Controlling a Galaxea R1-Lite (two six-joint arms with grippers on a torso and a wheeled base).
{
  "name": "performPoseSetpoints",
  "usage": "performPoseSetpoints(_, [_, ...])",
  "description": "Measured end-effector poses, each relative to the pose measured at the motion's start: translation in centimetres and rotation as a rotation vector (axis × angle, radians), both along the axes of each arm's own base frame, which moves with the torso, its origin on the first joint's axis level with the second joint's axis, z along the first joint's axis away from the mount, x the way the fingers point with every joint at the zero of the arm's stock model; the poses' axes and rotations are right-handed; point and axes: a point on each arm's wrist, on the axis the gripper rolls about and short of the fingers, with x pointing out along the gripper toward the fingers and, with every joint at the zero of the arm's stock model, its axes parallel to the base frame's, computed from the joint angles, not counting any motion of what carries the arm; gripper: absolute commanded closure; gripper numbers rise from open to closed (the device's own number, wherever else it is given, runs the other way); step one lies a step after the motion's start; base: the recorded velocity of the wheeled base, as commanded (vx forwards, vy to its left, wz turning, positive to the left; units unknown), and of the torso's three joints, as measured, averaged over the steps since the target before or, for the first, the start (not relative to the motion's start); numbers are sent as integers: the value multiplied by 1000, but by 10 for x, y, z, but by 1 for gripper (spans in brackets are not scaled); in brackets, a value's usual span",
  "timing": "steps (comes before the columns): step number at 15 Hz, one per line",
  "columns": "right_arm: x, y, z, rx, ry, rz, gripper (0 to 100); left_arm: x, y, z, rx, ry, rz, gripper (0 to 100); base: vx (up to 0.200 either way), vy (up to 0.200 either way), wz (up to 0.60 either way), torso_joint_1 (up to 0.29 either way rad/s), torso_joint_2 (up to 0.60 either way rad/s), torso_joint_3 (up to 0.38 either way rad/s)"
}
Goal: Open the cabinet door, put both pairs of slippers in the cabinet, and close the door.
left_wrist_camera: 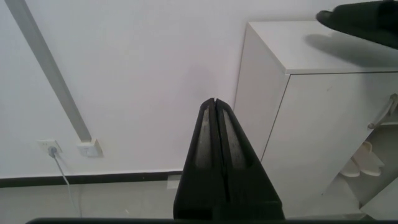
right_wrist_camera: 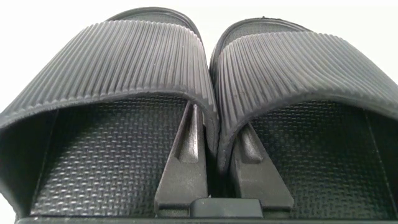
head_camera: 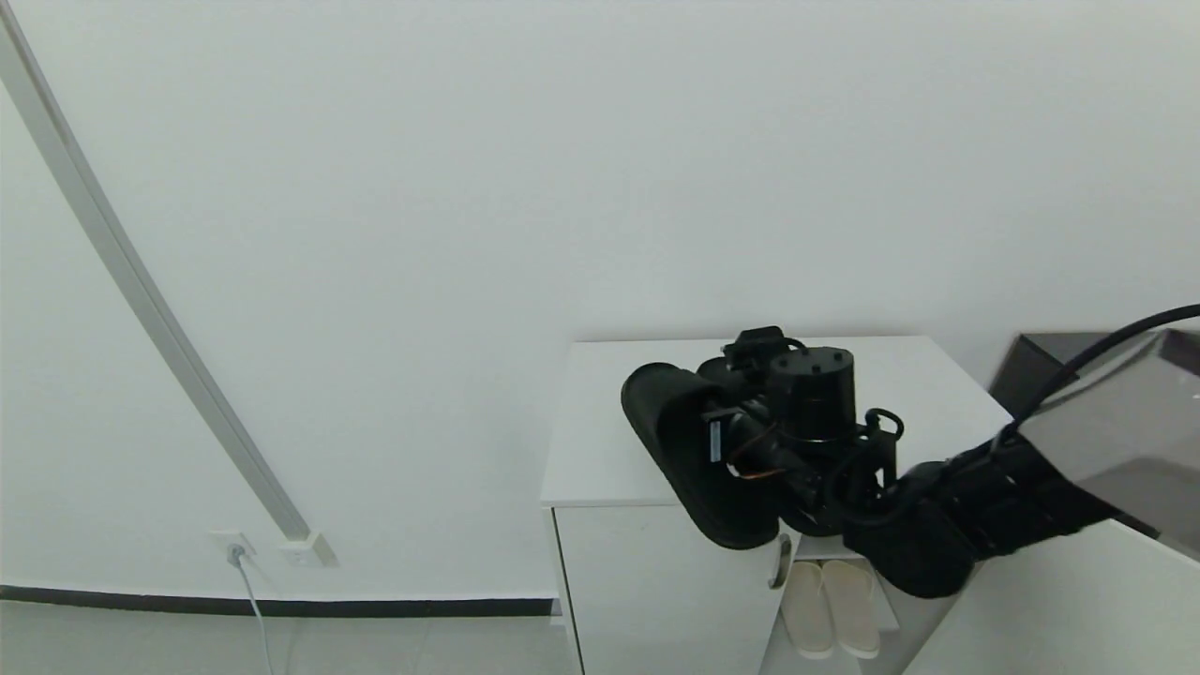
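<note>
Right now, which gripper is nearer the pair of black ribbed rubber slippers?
Right. The right gripper holds the black ribbed rubber slippers, one finger inside each, over the white cabinet. The left gripper is shut, well apart, facing the wall beside it.

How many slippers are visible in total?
4. Two black slippers are clamped in the right gripper over the cabinet; two cream slippers lie inside it.
</note>
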Motion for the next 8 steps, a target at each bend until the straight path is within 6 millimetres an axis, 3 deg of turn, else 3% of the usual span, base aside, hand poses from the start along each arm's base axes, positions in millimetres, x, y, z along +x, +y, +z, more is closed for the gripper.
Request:
performPoseSetpoints(3, [-43,-29,14,6,29,119,100,0,0,0,3,0,0,100,0,0,0,0,0,0])
performPoseSetpoints(5, [-67,-35,21,9,29,169,100,0,0,0,3,0,0,100,0,0,0,0,0,0])
performPoseSetpoints(8, [-81,-40,25,7,24,190,100,0,0,0,2,0,0,100,0,0,0,0,0,0])
